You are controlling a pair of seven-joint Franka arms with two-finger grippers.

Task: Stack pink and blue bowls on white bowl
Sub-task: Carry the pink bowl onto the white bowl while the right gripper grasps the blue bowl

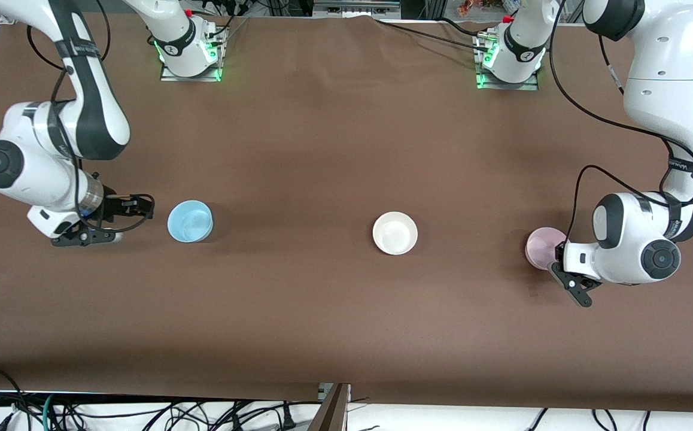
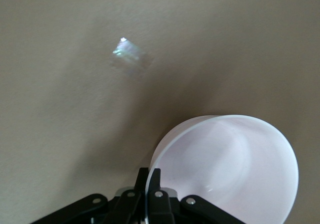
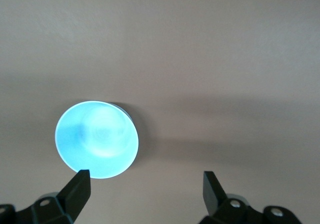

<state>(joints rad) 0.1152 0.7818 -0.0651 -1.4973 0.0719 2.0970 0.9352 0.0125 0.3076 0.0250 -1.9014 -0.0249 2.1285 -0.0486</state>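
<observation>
Left gripper (image 2: 149, 176) pinching pink bowl (image 2: 235, 169) rim, right gripper (image 3: 145, 184) spread beside blue bowl (image 3: 96, 139)

even overhead light over the brown table (image 1: 322, 149); soft shadows beside each bowl; blue bowl (image 3: 96, 139) glows overexposed; wrist views slightly soft.

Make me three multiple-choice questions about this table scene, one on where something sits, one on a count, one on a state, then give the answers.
1. Where is the white bowl?
A. between the blue and pink bowls
B. inside the blue bowl
C. under the right tool

2. How many bowls are on the table?
A. two
B. three
C. four

3. How is the left tool?
A. wide open above the white bowl
B. shut on the pink bowl's rim
C. out of sight

Answers:
1 A, it sits alone between the blue bowl and the pink bowl.
2 B, one each: blue, white, pink.
3 B, its fingers pinch the rim in the left wrist view.
</observation>
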